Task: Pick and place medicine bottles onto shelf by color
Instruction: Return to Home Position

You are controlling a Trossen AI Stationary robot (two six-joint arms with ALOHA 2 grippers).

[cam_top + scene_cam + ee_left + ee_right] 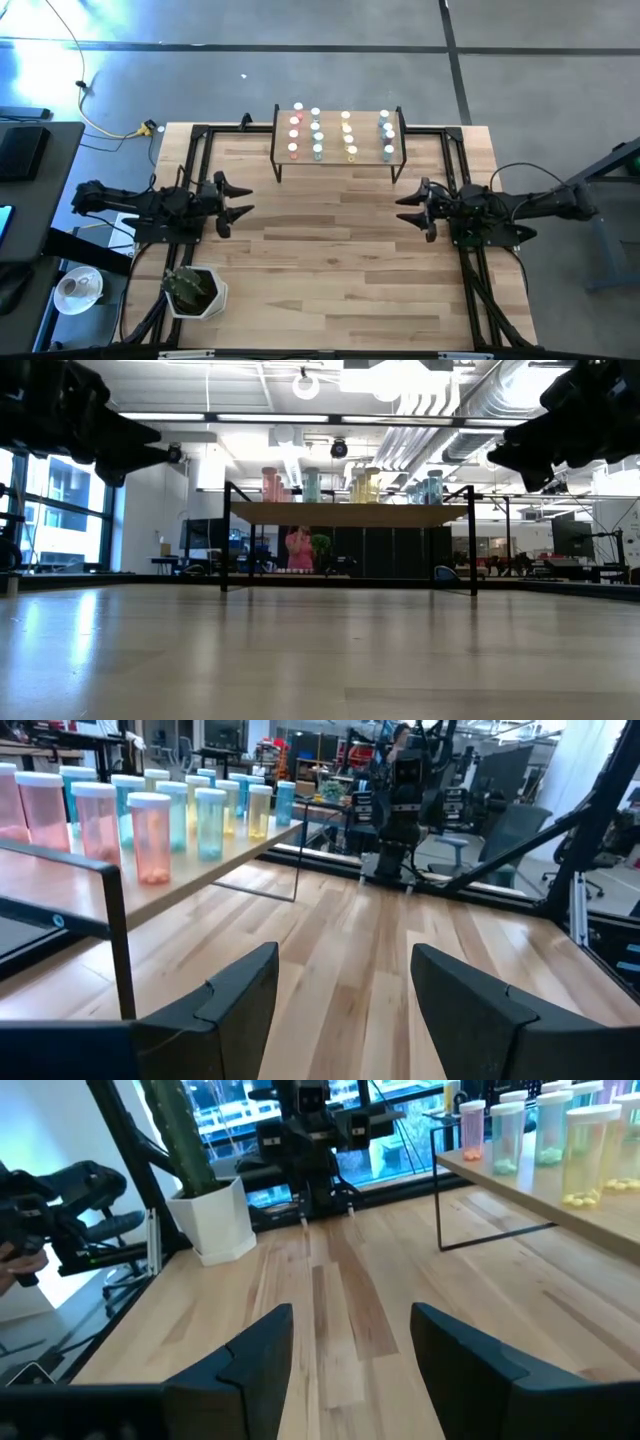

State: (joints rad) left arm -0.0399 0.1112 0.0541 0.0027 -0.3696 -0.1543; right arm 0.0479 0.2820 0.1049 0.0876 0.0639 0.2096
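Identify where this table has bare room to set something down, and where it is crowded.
Bare: the tabletop between the left gripper and right gripper, in front of the shelf. Crowded: the shelf top, lined with medicine bottles; a plant pot takes the near left corner.

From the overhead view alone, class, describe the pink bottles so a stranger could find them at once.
Start at the wooden table, then find the small raised shelf at its far edge. The pink bottles form the leftmost column on it; neighbouring columns are green, yellow and blue-grey.
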